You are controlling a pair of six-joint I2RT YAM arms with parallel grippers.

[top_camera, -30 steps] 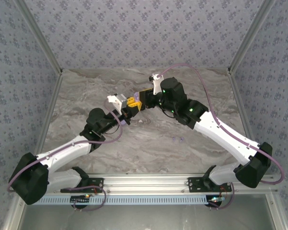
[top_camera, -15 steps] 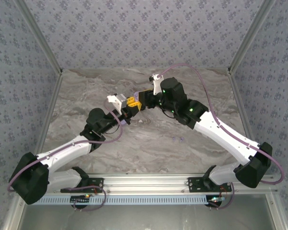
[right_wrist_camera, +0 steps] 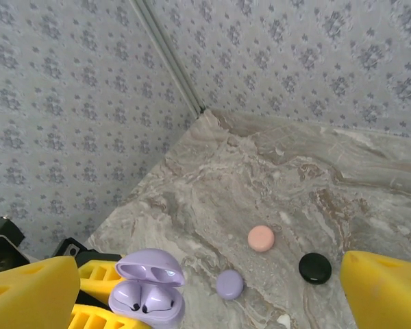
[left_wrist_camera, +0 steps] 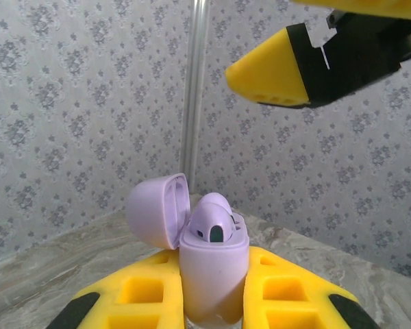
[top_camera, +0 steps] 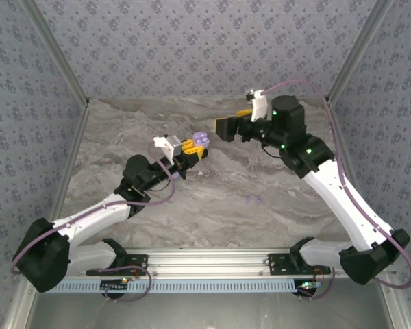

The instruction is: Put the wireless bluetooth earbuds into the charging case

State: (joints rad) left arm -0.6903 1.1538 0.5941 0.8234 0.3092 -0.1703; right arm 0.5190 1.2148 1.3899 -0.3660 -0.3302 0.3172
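Note:
My left gripper (top_camera: 197,145) is shut on an open lavender charging case (top_camera: 201,138), held upright above the table's middle. In the left wrist view the case (left_wrist_camera: 214,271) stands between the yellow fingers (left_wrist_camera: 140,295), lid (left_wrist_camera: 156,209) hinged back to the left, and a lavender earbud (left_wrist_camera: 214,221) sits in it. From the right wrist view, two lavender earbuds (right_wrist_camera: 140,296) lie seated in the case (right_wrist_camera: 149,305). My right gripper (top_camera: 222,128) hangs open just right of the case, apart from it; its fingers (right_wrist_camera: 34,295) stand wide with nothing between them. Another lavender pair of earbuds (top_camera: 253,199) lies on the table.
Three round coin-like discs lie on the marble table (right_wrist_camera: 294,178) below the right gripper: pink (right_wrist_camera: 261,238), lavender (right_wrist_camera: 229,284) and black (right_wrist_camera: 315,268). Patterned walls close in the back and both sides, with a metal corner post (left_wrist_camera: 195,82).
The right gripper has opened wide and drawn back up and to the right, away from the case. The left arm and the case have stayed put.

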